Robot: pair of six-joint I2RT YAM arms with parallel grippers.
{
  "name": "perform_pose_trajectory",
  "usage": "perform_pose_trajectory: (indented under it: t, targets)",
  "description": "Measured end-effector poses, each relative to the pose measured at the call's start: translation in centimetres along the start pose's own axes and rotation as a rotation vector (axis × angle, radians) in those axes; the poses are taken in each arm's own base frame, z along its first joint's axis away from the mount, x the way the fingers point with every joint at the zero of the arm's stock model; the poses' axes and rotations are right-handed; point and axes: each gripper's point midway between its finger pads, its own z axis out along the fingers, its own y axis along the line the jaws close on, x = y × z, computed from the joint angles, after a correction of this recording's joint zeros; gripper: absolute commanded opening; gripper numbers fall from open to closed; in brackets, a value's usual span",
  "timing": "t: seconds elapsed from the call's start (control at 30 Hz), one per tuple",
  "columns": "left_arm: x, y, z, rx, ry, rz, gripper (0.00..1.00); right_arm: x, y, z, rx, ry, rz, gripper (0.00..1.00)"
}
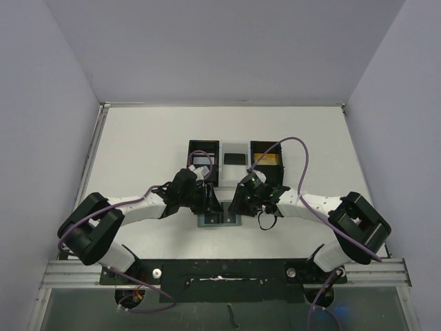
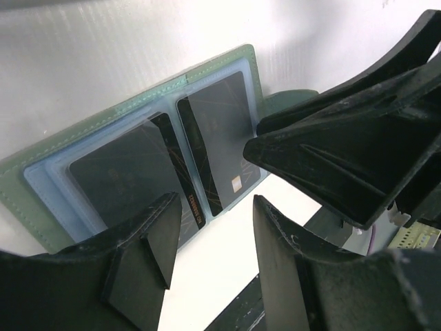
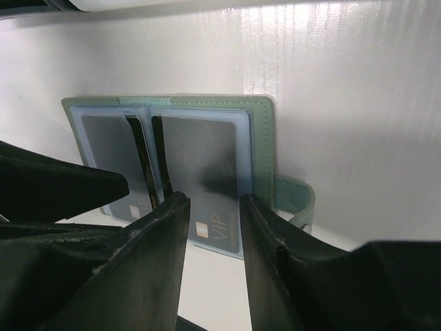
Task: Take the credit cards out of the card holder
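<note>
Flat teal-grey bifold card holder point(image 3: 260, 138) open on white surface point(image 3: 344, 103), dark cards point(image 3: 200, 155) pocketed; left end effector point(image 2: 215, 207) half-wide, empty; right end effector point(image 3: 210, 200) narrow, apparently empty. Risk: unpinned holder lifts with card.

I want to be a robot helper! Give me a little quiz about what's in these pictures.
1. True or false: the card holder is folded shut.
2. What colour is the card in the back right black box? A) gold-orange B) green C) pink
3. Fill in: the dark card by the right hand says "___".
Key: 1 false, it lies open. 2 A. 3 VIP.
</note>
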Motion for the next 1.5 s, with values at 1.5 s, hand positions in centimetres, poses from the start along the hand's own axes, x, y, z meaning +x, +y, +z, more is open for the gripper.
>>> perform_pose_trajectory:
  t: [1.5]
  targets:
    - [0.3,0.2,2.8,-0.021,0.075,-0.012,0.18,-0.7,-1.0,-0.6,0.022,-0.042,-0.007,0.37]
